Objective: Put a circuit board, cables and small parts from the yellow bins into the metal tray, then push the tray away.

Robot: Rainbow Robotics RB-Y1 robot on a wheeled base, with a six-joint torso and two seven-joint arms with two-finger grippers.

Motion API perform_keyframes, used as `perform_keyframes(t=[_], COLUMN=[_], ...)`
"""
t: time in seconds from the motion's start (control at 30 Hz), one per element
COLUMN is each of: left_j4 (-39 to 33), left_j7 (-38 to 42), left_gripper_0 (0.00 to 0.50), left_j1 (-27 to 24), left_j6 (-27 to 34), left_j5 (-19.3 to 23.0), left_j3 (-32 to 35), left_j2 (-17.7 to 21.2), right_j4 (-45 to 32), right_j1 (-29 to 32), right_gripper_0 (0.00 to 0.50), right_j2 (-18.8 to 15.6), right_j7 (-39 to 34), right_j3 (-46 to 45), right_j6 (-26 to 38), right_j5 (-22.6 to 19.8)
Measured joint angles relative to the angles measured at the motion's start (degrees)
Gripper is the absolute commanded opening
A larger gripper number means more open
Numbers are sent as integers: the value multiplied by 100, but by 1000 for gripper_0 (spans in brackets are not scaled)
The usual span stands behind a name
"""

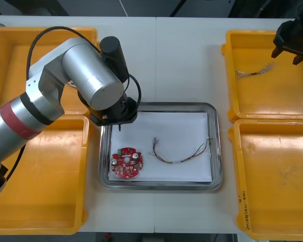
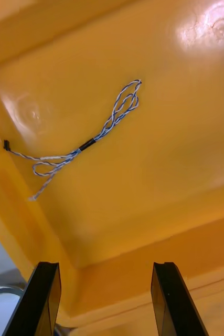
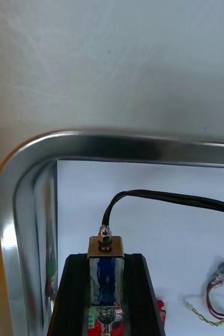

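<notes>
My left gripper (image 1: 119,122) hangs over the far-left corner of the metal tray (image 1: 216,151), shut on a small metal part (image 3: 105,261) with a blue body and a black cable (image 3: 169,199) trailing from it. In the white-lined tray lie a round red circuit board (image 1: 126,163) and a red and yellow cable (image 1: 179,154). My right gripper (image 1: 287,53) is open above the far right yellow bin (image 1: 272,101). A twisted blue and white cable (image 2: 91,142) lies on that bin's floor, beyond the open fingers (image 2: 41,299).
Two yellow bins (image 1: 50,196) sit at the left under my left arm, and another yellow bin (image 1: 278,186) at the near right. Seen from the left wrist, the tray rim (image 3: 91,140) curves just ahead of the held part.
</notes>
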Motion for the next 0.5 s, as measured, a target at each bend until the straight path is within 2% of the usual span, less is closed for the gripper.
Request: perform_keyframes(t=[0.17, 0.33, 0.5], left_j4=[0, 0, 0], left_j7=[0, 1, 1], left_gripper_0=[1, 0, 2], left_j1=[43, 45, 98], left_j6=[-166, -380, -593], left_j5=[-8, -37, -143], left_j3=[-234, -470, -547], left_j2=[-8, -18, -35], right_j4=[337, 717, 1412], right_j1=[-119, -262, -559], right_gripper_0=[500, 500, 500], right_j2=[98, 173, 194], right_j7=[-988, -1507, -2153], right_j3=[0, 0, 0], right_j6=[-437, -864, -1249], right_j5=[0, -1, -1])
